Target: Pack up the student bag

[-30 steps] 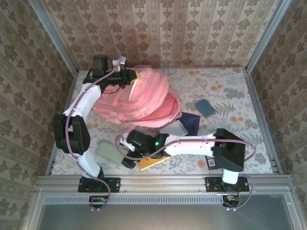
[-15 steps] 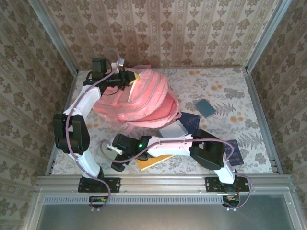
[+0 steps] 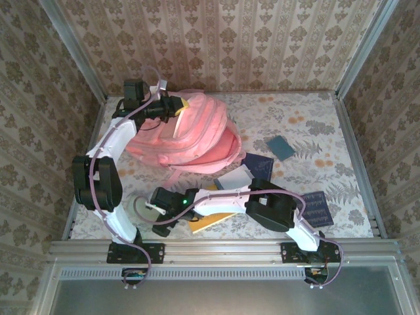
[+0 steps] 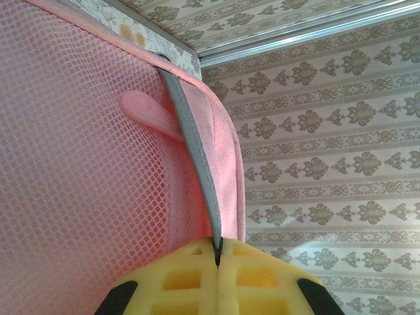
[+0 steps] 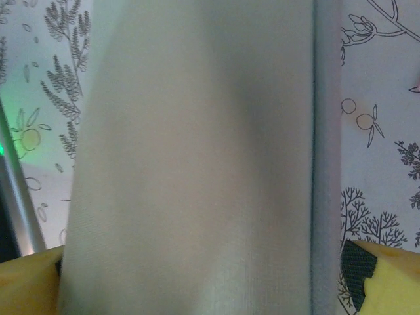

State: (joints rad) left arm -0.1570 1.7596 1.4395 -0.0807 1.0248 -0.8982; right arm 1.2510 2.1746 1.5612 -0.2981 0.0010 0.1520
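You're looking into a robot test cell dressed up to pass for a home, not a real room. The walls (image 3: 230,46) are flat panels papered in beige damask and held in bare aluminium posts (image 3: 71,49). The desk (image 3: 308,108) has a floral printed cover. The left arm (image 3: 111,141) and right arm (image 3: 223,197) are bolted to a metal rail (image 3: 223,250) along its near edge.

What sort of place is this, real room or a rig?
Probably a staged robot test cell, not a real room: wallpapered panels box in a small floral tabletop inside an aluminium frame. The left arm and right arm are bolted at its near rail, with a student bag as prop.
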